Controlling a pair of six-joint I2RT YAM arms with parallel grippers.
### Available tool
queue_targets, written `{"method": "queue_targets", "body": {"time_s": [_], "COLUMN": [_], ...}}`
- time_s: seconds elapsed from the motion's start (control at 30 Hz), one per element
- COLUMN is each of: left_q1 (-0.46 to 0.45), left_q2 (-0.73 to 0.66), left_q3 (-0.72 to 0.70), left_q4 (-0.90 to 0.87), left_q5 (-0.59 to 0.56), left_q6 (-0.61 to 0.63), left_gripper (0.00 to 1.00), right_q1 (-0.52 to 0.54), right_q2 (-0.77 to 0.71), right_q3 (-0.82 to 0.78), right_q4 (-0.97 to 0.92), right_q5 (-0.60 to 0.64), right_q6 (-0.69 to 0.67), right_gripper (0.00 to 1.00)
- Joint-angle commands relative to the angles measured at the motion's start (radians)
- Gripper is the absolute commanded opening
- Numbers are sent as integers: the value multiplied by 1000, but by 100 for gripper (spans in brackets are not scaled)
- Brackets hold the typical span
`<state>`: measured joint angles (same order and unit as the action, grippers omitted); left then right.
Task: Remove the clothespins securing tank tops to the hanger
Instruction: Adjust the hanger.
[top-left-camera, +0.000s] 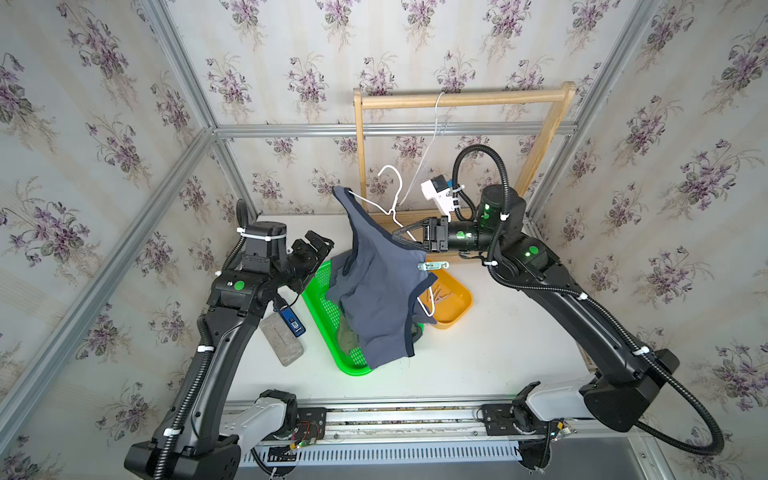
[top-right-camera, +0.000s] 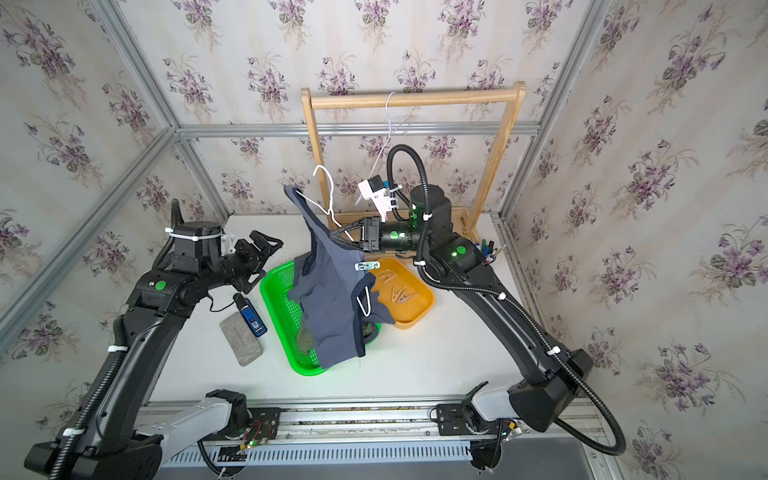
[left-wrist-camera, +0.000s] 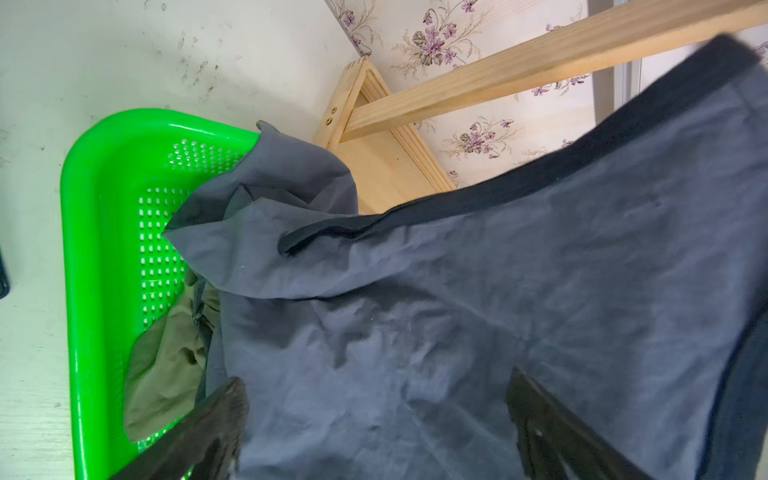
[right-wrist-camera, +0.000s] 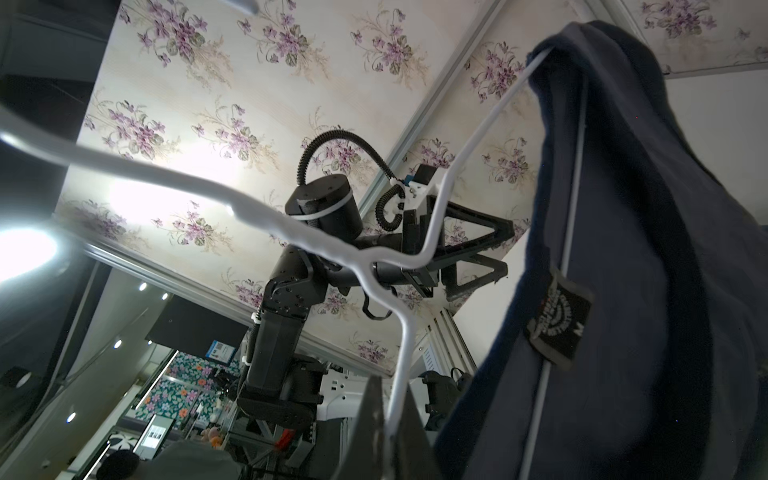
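Note:
A white wire hanger (right-wrist-camera: 266, 214) is held up over the table, and my right gripper (top-left-camera: 397, 235) (right-wrist-camera: 390, 399) is shut on its wire just below the hook. The slate blue tank top (top-left-camera: 378, 299) (top-right-camera: 332, 307) hangs from it, pinned near one shoulder by a mint-green clothespin (top-left-camera: 434, 265) (top-right-camera: 365, 266). Its lower hem droops into the green basket (top-left-camera: 353, 368), where the olive tank top (top-right-camera: 305, 338) (left-wrist-camera: 166, 365) lies crumpled. Tan wooden clothespins (top-right-camera: 399, 291) lie in the orange tray (top-left-camera: 461, 303). My left gripper (top-left-camera: 320, 245) (left-wrist-camera: 374, 390) is open, close to the blue cloth, holding nothing.
The wooden rack (top-left-camera: 461, 99) stands at the back with another white hanger (top-left-camera: 436, 120) on its bar. A grey block (top-left-camera: 281, 338) and a blue device (top-left-camera: 293, 322) lie left of the basket. Pens (top-right-camera: 486, 247) stand by the rack's right foot.

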<state>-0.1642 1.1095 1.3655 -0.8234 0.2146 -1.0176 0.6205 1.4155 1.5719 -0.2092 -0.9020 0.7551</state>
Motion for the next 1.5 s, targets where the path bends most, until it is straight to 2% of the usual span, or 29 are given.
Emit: {"method": "queue_targets", "body": {"time_s": [0.0,0.1,0.17,0.37,0.57,0.87,1.1,1.2,1.33,1.4,1.47], "left_q1": [3,6,14,23,20,-14,-61,-74,-101,-110,-119], "left_q2": [16,43,63,177,295,410,473,487,497,503,506], "left_q3": [31,78,106,195,209,227,256,258,260,258,260], "left_q4": [-34,-65,-72,-93,-114,-114,-110,-101,-91,-88,-81], "left_q5": [-32,-90,-97,-60,37,79,93,108,114,120,123], "left_q6": [39,51,51,38,-12,-34,-50,-65,-81,-91,-99], "left_gripper": [99,99,99,99,99,98,84,72,48,40,38], "right_q1": [-26,-33,-34,-33,-30,-20,-6,-3,7,10,13], "right_q2": [17,8,-12,-47,-60,-58,-38,-21,16,31,48], "right_q3": [-23,-89,-157,-271,-307,-301,-288,-279,-249,-235,-219], "right_q4": [-106,-138,-97,-69,-73,-73,-84,-84,-100,-108,-120], "right_q5": [-102,-126,-140,-150,-139,-114,-96,-87,-74,-69,-67], "right_q6": [-117,-172,-169,-202,-241,-260,-282,-290,-321,-334,-350], "right_gripper": [0,0,0,0,0,0,0,0,0,0,0]}}
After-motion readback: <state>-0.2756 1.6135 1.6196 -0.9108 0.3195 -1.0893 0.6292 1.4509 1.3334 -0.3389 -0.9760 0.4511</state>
